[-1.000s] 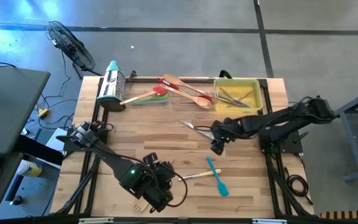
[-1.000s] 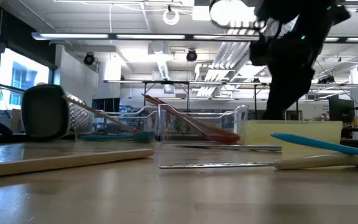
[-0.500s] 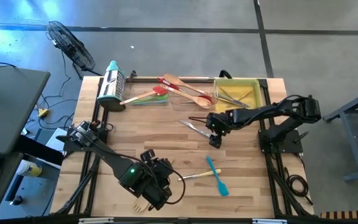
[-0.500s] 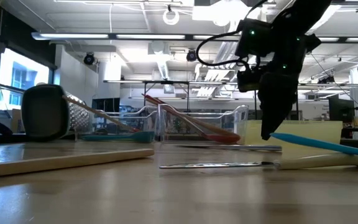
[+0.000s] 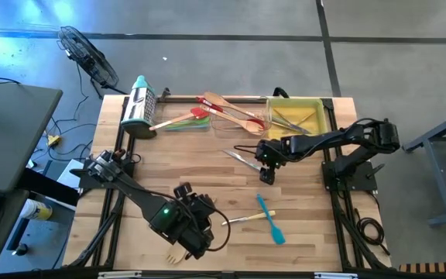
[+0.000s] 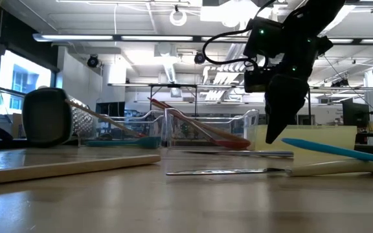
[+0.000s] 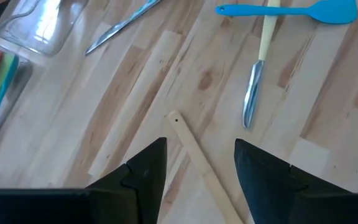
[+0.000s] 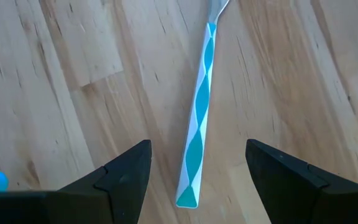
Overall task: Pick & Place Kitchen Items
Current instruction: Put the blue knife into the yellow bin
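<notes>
A knife with a twisted teal-and-white handle (image 8: 199, 118) lies flat on the table (image 5: 242, 159). My right gripper (image 8: 197, 155) is open just above it, its fingers on either side of the handle's end, pointing down (image 6: 274, 133). My left gripper (image 7: 197, 149) is open near the table's front edge (image 5: 200, 232), its fingers well above a pale wooden utensil's handle (image 7: 194, 155). A blue spatula (image 5: 270, 220) and a pale-handled knife (image 5: 238, 219) lie crossed at the front right.
A steel grater with a teal handle (image 5: 139, 107) lies at the far left. A clear tray (image 5: 242, 108) with red spatulas and wooden spoons and a yellow tray (image 5: 316, 108) with utensils stand at the far edge. Green and red spatulas (image 5: 183, 121) lie beside the grater.
My right gripper has reached out toward the table's left and far side and come down over the teal-and-white knife, staying open. The knife has not moved.
</notes>
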Available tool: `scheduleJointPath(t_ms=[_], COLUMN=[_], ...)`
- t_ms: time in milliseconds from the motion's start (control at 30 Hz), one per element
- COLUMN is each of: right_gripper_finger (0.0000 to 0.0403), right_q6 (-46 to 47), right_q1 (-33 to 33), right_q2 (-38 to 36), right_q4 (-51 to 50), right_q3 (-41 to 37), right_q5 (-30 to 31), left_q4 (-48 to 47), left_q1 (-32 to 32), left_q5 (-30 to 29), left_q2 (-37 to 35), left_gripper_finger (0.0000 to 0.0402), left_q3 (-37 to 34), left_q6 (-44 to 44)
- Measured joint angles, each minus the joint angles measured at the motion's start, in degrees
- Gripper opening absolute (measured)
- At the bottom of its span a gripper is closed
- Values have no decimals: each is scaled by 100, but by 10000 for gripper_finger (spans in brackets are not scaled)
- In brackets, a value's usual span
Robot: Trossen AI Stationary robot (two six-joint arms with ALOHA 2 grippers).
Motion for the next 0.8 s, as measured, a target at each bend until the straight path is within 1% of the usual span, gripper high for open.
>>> scheduleJointPath(t_ms=[200,533,700,800], right_gripper_finger=[254,254,253,240], right_q6=[-238,-224,-189,-239], right_q1=[0,7,-31,-33], right_q2=[114,869,992,992], right_q4=[14,44,-13,-102], right_q3=[0,44,70,68], right_q5=[-35,32,15,45], left_q4=[-2,-13,-14,-11], left_q1=[80,117,154,156], left_q5=[-60,-76,-63,-54], left_q2=[0,0,0,0], left_gripper_finger=[180,180,180,180], left_q3=[0,0,0,0], left_q6=[0,2,4,7])
